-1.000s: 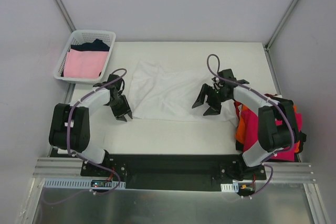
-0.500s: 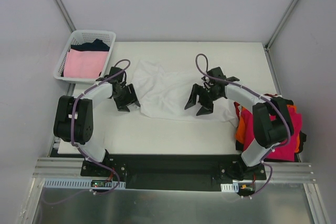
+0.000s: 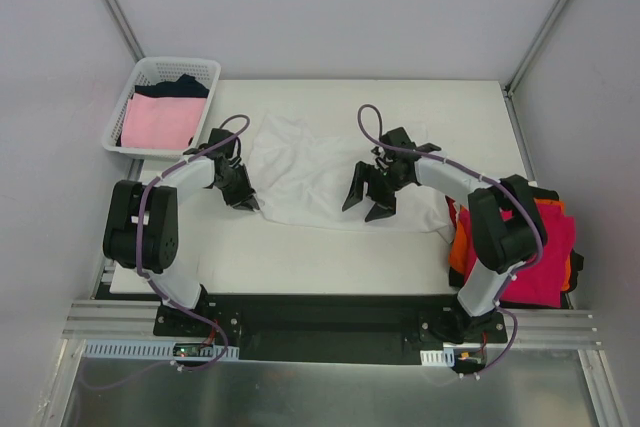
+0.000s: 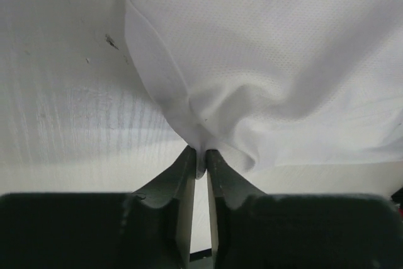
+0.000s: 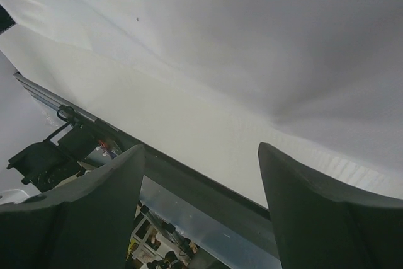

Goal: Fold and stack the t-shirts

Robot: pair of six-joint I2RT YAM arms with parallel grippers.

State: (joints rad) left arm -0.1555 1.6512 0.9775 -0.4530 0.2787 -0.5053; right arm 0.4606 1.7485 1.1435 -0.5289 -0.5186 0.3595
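Observation:
A white t-shirt lies spread and wrinkled across the middle of the table. My left gripper is shut on its near left edge; in the left wrist view a pinch of white t-shirt cloth is bunched between the tips of that left gripper. My right gripper hovers open over the shirt's near middle. In the right wrist view the right gripper has nothing between its fingers, with the white t-shirt beyond them. Folded magenta-red and orange t-shirts are stacked at the right edge.
A white lattice basket at the back left holds a pale pink shirt and a dark one. The table's near edge runs well clear of the right gripper's fingers.
The left gripper slid toward the back of the table onto the shirt's left edge and shut on it. The right gripper moved left across the shirt and stayed open.

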